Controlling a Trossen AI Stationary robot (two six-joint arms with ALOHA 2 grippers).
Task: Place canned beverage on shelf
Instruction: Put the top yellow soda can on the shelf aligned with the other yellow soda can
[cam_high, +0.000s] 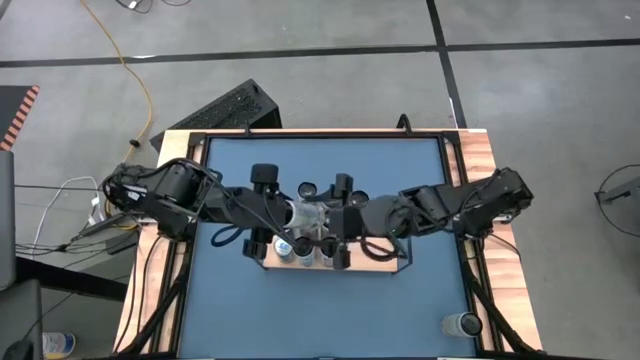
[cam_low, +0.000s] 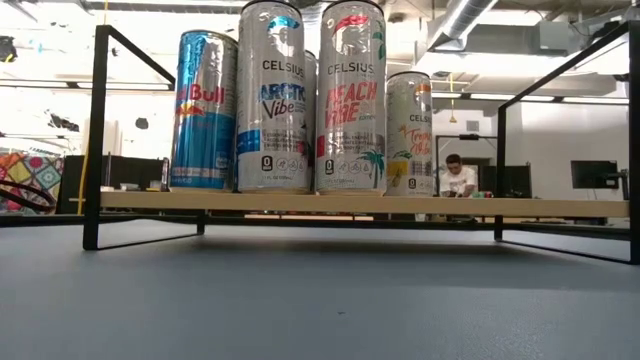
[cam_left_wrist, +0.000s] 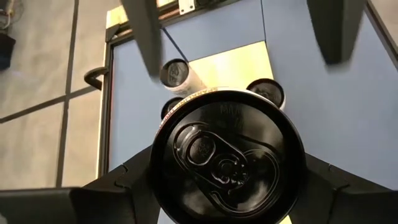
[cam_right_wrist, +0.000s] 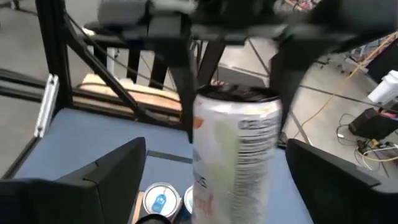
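My left gripper (cam_high: 292, 214) has a silver can (cam_high: 306, 215) between its fingers, held above the shelf (cam_high: 375, 262). The shelf is a light-wood board in a black wire frame. The can's dark top (cam_left_wrist: 227, 155) faces the left wrist camera. My right gripper (cam_right_wrist: 216, 149) is open and level with the can's body (cam_right_wrist: 236, 155), one finger on each side; I see no touch. Several cans stand on the board by their bases: a blue Red Bull (cam_low: 205, 110), two Celsius cans (cam_low: 275, 100) (cam_low: 350, 100) and two more (cam_low: 410, 130) behind. The held can is above the low view. My left gripper pinches the can's sides just below its top rim (cam_right_wrist: 233, 94) between its two fingers (cam_right_wrist: 180, 81). The fingers come from above, pointing down along the can. The can hangs tilted below them, lifted clear of the shelf and of the cans on it.
Another can (cam_high: 462, 323) stands at the table's near right corner. The shelf's right half (cam_low: 520, 206) is bare board between black end rails (cam_low: 97, 130). The blue tabletop (cam_high: 330, 310) lies in front of the shelf. A person (cam_low: 460, 176) sits far off in the room.
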